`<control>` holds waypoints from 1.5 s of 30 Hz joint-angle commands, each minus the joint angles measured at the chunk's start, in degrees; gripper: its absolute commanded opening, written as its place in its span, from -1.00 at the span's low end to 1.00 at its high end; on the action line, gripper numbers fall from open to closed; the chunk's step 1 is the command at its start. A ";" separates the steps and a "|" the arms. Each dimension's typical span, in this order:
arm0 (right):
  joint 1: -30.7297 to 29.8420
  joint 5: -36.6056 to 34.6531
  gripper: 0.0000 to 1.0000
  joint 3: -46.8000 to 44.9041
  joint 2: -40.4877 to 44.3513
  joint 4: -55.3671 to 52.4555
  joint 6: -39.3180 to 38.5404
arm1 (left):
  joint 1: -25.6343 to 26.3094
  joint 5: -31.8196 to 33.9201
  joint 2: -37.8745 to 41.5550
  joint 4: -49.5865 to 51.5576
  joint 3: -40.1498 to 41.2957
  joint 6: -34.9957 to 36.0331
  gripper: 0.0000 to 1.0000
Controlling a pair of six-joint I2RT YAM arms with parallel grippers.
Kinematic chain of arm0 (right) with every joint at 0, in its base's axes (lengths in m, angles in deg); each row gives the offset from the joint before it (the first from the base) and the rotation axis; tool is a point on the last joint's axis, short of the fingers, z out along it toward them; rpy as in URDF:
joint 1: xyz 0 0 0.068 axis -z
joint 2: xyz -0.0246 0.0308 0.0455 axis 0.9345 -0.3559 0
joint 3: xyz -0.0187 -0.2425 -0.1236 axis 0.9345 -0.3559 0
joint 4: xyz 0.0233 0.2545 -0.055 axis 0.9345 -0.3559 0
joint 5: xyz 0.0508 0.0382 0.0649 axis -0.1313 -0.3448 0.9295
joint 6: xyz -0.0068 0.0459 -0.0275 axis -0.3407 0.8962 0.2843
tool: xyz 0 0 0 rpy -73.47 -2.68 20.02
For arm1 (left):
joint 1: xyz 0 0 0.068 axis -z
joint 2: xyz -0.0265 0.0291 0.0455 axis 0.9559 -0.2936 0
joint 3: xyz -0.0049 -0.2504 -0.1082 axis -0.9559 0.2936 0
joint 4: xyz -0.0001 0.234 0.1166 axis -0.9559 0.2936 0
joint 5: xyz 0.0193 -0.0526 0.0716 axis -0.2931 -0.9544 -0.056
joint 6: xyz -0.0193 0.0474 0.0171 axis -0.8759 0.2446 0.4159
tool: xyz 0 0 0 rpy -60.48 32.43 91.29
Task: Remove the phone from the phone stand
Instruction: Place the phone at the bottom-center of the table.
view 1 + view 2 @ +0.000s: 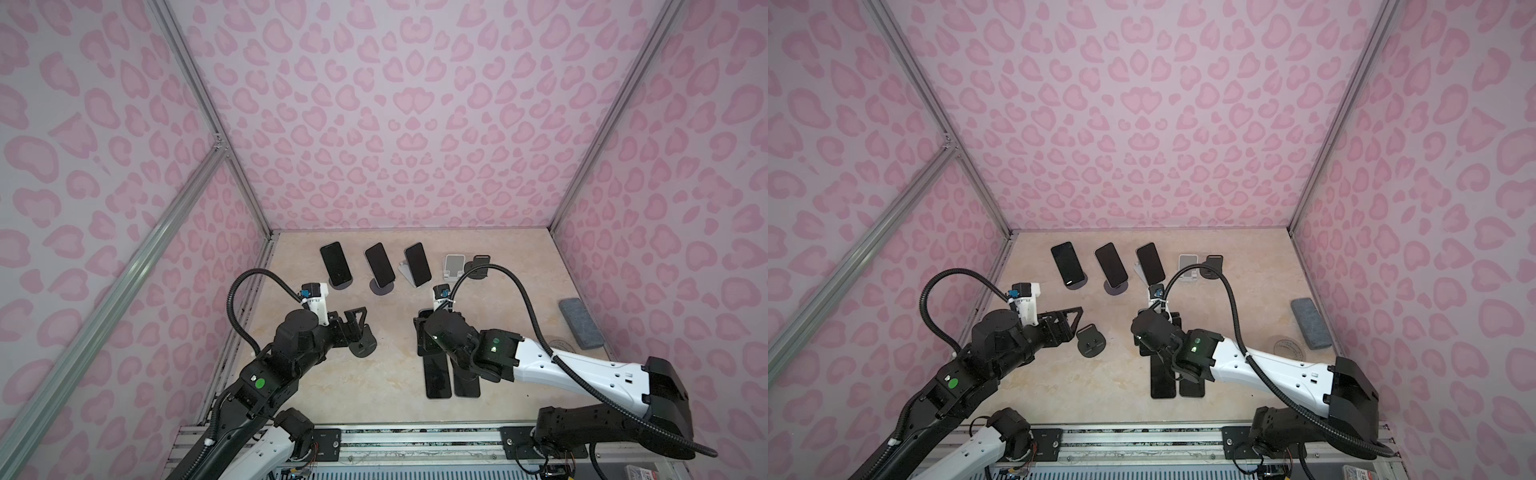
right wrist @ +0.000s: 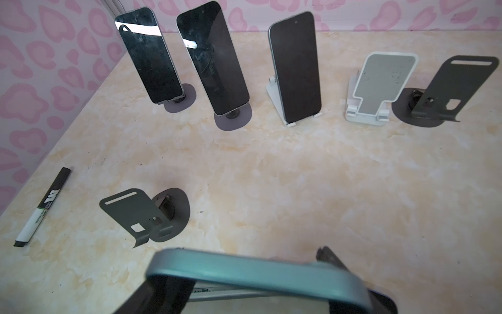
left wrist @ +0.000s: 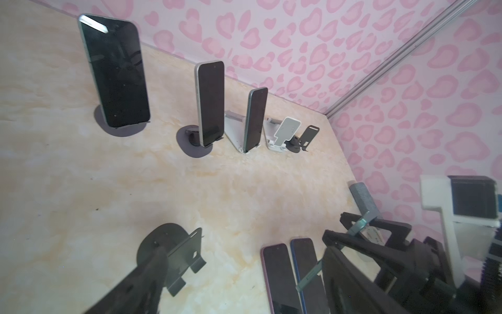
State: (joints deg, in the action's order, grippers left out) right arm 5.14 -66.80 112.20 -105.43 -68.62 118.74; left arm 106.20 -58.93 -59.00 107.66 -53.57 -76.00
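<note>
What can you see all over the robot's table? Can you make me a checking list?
Surface: marbled beige table, no spills seen.
Job's things: left phone, middle phone, right phone upright on stands; white stand, dark stand and near stand empty; flat phones by the right arm.
Clutter: grey eraser, marker pen, clear disc.
End effectors: left end effector open beside near stand; right end effector grips teal phone.
Cables: left hose and right hose loop above the arms, untangled.
Surroundings: pink patterned walls, aluminium frame.
</note>
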 commanded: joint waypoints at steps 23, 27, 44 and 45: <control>-4.31 4.76 0.31 14.66 -25.08 -13.57 21.55 | -0.05 3.27 12.68 0.76 9.47 -7.67 0.87; -3.30 6.39 0.29 14.36 -26.18 -12.78 21.56 | -0.07 1.98 11.98 0.21 9.27 -8.00 0.87; -0.07 11.19 0.28 9.60 -29.67 -5.01 20.16 | -0.05 1.54 8.41 -1.27 9.42 -8.30 0.91; 0.10 11.48 0.28 9.07 -30.02 -4.24 20.20 | -0.07 1.62 8.20 -1.74 9.71 -8.31 0.90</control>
State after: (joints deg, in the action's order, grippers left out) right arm 5.01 -55.69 122.27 -134.35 -74.70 139.46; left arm 106.18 -57.46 -50.32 108.88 -44.15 -83.68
